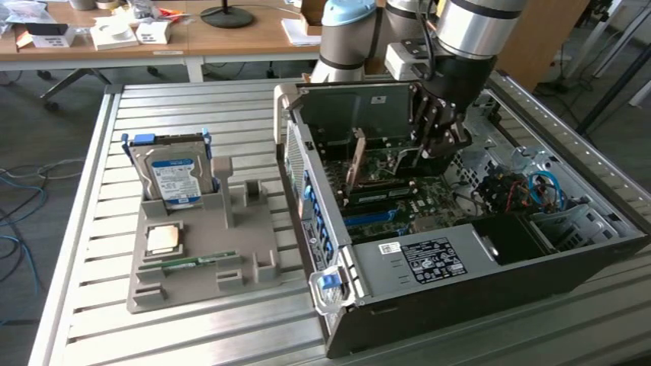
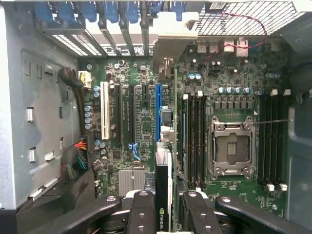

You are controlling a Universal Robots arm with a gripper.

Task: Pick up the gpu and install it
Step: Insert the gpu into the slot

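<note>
Gripper (image 2: 166, 210) clamps the gpu (image 2: 162, 192) inside the case (image 1: 458, 320) on a slatted table (image 1: 194, 335), wooden desks (image 1: 254, 40) behind.

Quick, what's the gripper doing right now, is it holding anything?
gripper: fingers closed on the gpu, which it holds edge-on between them.

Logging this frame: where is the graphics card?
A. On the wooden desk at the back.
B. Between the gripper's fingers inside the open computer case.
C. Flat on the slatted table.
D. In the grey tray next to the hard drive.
B: the wrist view has the graphics card edge-on, clamped by the gripper between its fingers, over the motherboard in the computer case.
</note>
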